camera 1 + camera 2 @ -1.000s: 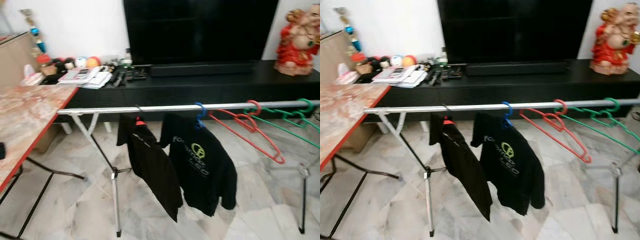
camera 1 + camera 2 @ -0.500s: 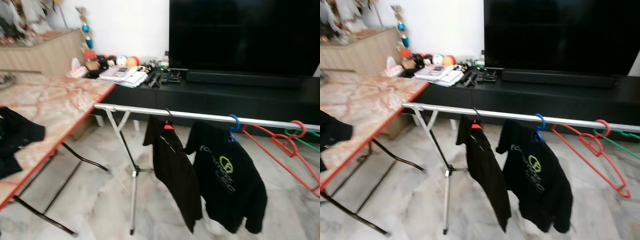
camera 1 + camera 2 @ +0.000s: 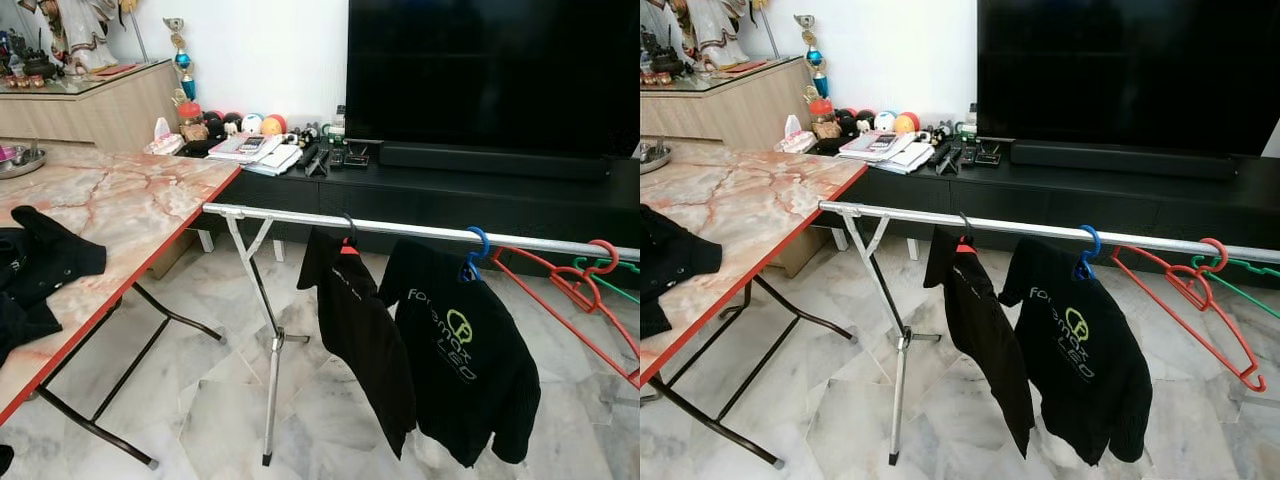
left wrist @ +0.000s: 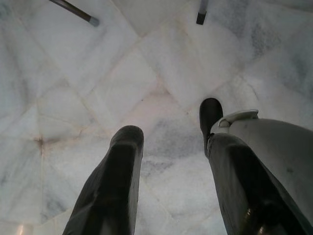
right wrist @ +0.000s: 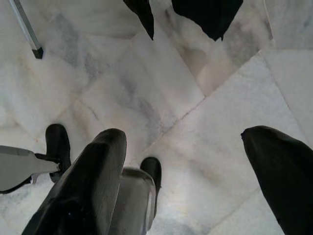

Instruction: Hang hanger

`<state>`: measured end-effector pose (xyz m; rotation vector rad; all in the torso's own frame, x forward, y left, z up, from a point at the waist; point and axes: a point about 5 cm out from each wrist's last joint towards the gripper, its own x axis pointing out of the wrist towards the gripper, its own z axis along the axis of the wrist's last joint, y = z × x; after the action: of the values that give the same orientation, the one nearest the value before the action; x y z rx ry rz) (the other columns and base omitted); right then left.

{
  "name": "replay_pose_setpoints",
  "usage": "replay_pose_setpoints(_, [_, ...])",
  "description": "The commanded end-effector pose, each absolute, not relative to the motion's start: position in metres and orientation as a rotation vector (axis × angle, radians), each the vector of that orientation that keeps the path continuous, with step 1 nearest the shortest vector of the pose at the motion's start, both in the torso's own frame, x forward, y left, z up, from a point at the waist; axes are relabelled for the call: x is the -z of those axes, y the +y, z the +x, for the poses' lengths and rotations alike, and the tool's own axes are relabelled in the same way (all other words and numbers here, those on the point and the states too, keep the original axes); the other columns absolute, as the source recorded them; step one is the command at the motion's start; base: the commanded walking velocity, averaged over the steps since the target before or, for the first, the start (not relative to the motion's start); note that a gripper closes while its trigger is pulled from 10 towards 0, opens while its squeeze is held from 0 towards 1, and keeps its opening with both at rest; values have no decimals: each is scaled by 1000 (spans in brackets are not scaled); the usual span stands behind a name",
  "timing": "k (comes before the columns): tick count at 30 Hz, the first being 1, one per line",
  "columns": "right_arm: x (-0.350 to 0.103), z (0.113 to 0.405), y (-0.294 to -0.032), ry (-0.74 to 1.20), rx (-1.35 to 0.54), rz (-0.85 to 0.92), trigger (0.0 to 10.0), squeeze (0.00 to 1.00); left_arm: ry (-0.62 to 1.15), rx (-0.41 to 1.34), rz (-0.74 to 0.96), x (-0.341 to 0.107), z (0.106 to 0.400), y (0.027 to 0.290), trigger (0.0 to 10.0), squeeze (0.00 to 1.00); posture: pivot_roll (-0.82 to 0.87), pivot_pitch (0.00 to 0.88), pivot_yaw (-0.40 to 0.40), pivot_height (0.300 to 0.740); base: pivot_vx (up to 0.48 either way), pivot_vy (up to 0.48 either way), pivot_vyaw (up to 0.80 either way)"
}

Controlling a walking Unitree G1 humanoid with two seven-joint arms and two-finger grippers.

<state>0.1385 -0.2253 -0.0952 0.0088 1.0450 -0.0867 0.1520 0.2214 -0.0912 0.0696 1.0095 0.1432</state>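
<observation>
A marble-patterned surface [image 3: 120, 215] with a red edge stands at the left, and a dark garment [image 3: 35, 270] lies crumpled on it near its front edge. Beside its right edge begins a silver drying rail [image 3: 290, 216] on a folding metal leg, running rightward in front of a long black TV cabinet [image 3: 560, 195]. From left to right along the rail hang a black shirt [image 3: 360, 335] on a red-necked hanger, a second black shirt with a green logo [image 3: 460, 365] on a blue hanger [image 3: 478, 248], then an empty red hanger [image 3: 585, 300] hooked near the rail's right end, with an empty green hanger [image 3: 1240, 285] just beyond it.

The left gripper [image 4: 168, 139] points down at the marble floor [image 4: 73, 98] with its jaws apart and empty. The right gripper [image 5: 183, 147] likewise hangs over the floor, jaws wide apart, holding nothing, with the shirts' lower tips ahead of it.
</observation>
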Motion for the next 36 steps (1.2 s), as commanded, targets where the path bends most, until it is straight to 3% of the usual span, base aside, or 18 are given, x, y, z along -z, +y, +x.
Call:
replay_pose_setpoints(1, [93,144,-225,1027,99,25,10000,0,1005,-139,84,89,156,224,10000,0,-25,0,26,740,296,0,0])
replay_pose_setpoints(22, [94,143,-224,1023,101,37,10000,0,1006,-137,80,90,155,222,10000,0,-26,0,22,740,289,0,0])
replay_pose_setpoints(30, [93,142,-229,1012,97,29,10000,0,995,-129,79,90,157,220,10000,0,-28,0,25,740,0,0,0])
replay_pose_setpoints(36, [85,158,-232,927,125,39,10000,0,997,-121,85,90,155,219,10000,0,-38,0,23,740,0,0,0])
